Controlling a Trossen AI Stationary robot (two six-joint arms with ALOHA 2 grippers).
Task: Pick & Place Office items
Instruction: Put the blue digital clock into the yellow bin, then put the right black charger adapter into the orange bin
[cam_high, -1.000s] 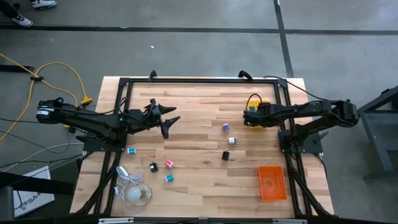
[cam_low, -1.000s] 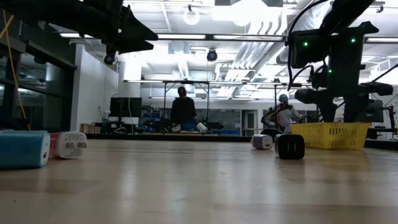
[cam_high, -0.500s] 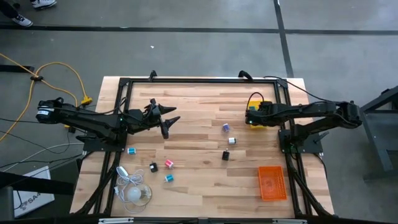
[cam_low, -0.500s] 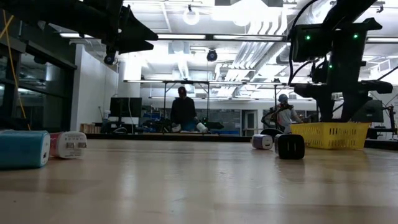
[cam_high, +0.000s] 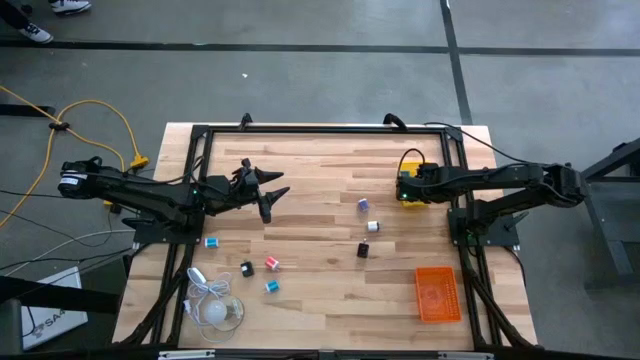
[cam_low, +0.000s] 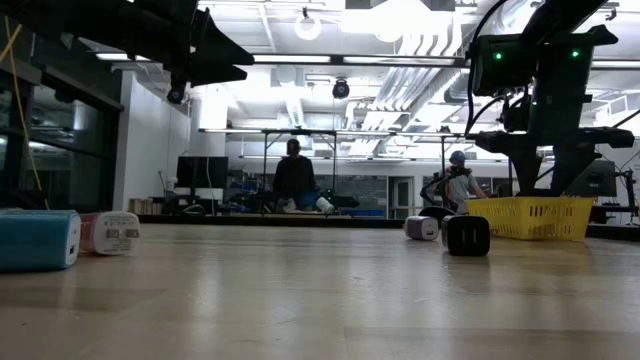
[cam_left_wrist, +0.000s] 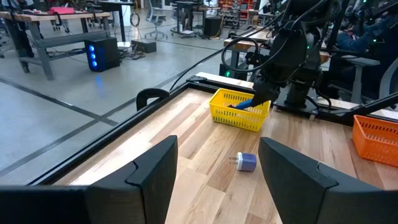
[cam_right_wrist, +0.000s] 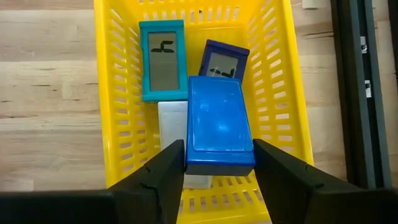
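Small office pieces lie on the wood: purple (cam_high: 362, 205), white (cam_high: 372, 226), black (cam_high: 363, 250), black (cam_high: 246, 268), pink (cam_high: 271, 263), teal (cam_high: 271, 286) and blue (cam_high: 211, 242). My right gripper (cam_right_wrist: 219, 149) hangs over the yellow tray (cam_right_wrist: 112, 93), shut on a blue block (cam_right_wrist: 219, 118). Teal (cam_right_wrist: 163, 59), dark blue (cam_right_wrist: 222, 62) and white (cam_right_wrist: 173, 121) pieces lie on the tray's floor. My left gripper (cam_high: 270, 190) is open above the table's left half, touching nothing. My right gripper pinches the blue block between its two fingers, one finger (cam_right_wrist: 168, 168) on each long side, near one end (cam_right_wrist: 219, 158). The fingers come from above, pointing down. The left wrist view shows the blue block (cam_left_wrist: 244, 102) tilted, its lower end inside the tray's rim. Whether it touches the pieces below, I cannot tell.
An orange tray (cam_high: 437, 293) sits near the table's right near corner. A white bulb-like thing with a coiled cord (cam_high: 215, 305) lies at the left near corner. A black frame (cam_high: 330, 130) runs round the table. People sit in the room beyond (cam_low: 295, 175).
My right gripper, with the blue block, has stayed in place over the yellow tray.
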